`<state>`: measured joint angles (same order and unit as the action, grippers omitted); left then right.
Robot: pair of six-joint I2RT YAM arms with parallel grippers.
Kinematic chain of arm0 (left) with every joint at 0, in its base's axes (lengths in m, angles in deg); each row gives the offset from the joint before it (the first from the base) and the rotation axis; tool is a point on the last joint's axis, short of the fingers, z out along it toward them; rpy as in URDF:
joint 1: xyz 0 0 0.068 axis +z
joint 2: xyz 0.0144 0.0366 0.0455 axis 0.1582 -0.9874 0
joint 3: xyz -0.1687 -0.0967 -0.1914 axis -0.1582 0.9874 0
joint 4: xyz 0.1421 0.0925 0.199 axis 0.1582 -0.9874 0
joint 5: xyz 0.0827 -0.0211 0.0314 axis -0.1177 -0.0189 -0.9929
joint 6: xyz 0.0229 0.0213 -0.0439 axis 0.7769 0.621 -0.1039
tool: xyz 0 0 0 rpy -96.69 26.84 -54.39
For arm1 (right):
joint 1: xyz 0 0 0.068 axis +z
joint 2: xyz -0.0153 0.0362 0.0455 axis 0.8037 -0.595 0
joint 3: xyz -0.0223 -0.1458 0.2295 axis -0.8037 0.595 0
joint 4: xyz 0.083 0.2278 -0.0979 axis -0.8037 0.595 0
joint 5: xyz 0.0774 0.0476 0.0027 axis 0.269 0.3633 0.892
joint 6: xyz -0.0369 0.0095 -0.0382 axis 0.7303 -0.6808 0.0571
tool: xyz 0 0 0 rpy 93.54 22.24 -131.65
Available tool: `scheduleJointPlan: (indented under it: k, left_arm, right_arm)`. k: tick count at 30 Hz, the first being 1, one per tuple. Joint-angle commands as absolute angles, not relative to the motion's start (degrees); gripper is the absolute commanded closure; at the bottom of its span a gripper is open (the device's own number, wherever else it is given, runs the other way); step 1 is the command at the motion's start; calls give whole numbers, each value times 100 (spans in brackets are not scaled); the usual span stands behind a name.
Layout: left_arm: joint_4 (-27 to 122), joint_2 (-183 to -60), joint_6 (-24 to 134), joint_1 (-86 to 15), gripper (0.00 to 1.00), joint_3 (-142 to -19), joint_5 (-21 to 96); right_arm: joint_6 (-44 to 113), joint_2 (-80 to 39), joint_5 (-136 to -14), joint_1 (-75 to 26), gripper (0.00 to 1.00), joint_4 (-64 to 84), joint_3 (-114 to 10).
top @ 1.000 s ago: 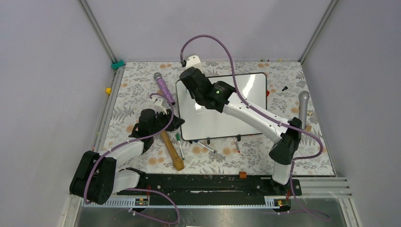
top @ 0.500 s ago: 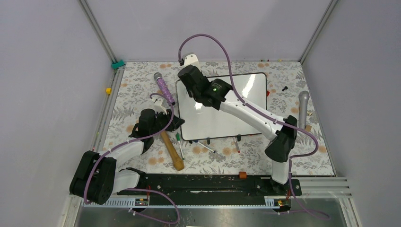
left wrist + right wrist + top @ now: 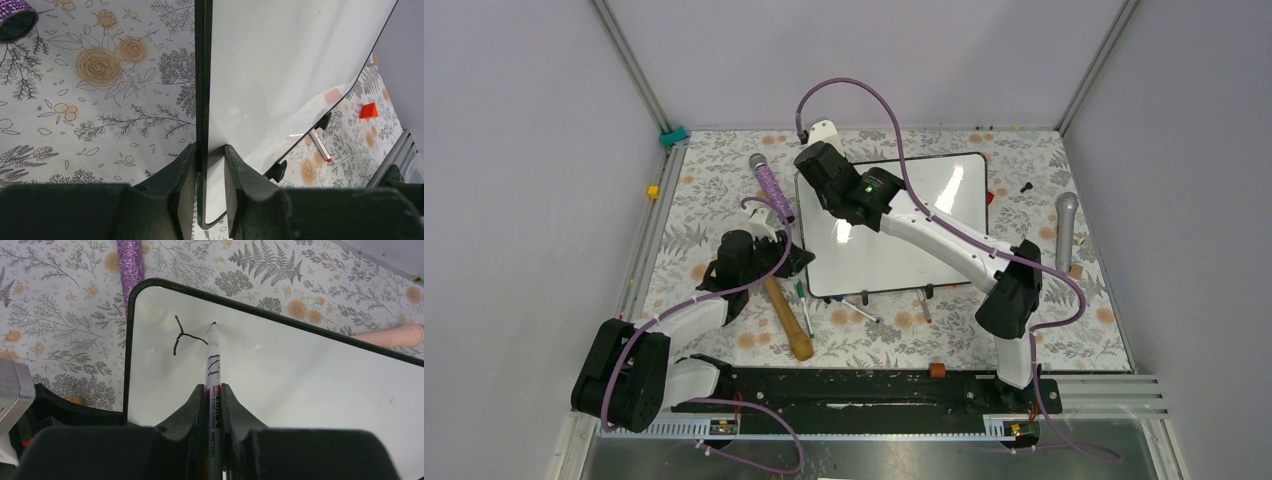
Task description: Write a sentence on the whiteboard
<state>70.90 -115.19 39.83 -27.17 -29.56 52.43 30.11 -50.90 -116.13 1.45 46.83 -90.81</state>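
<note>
Shifted slightly toward the far left corner of the board since a second ago, the right hand clamps a white marker between narrow, closed fingers. The barrel runs straight out ahead of the fingertips and its dark tip meets the whiteboard. Of the sentence only a forked dark stroke shows, just ahead of this hand and a little to its left, close to the board's rounded corner. The left hand is unmoved, its two fingers closed narrowly on the board's black-framed edge, one on each side. The white face spreads away to this hand's right and the floral counter to its left. Beyond the board's corner, ahead and to the left of the right hand, lies a purple glitter microphone. A wooden mallet rests just beside the left hand on the counter. Past the board's lower edge, to the right of the left hand, lie a red-tipped pen and a small red wedge. A grey microphone lies well apart from both hands.
</note>
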Motion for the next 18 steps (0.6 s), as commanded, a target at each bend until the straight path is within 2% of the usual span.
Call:
scheduleJointPlan:
  k: [1, 18]
  left_arm:
    - [7181, -11449, 4067, -2774, 100, -3173, 5186]
    - [7181, -11444, 4062, -2771, 100, -3162, 5176]
  right_arm:
    - [2943, -5191, -11623, 92, 100, 4794, -9382]
    - [2886, -5001, -11343, 91, 100, 5185, -9115]
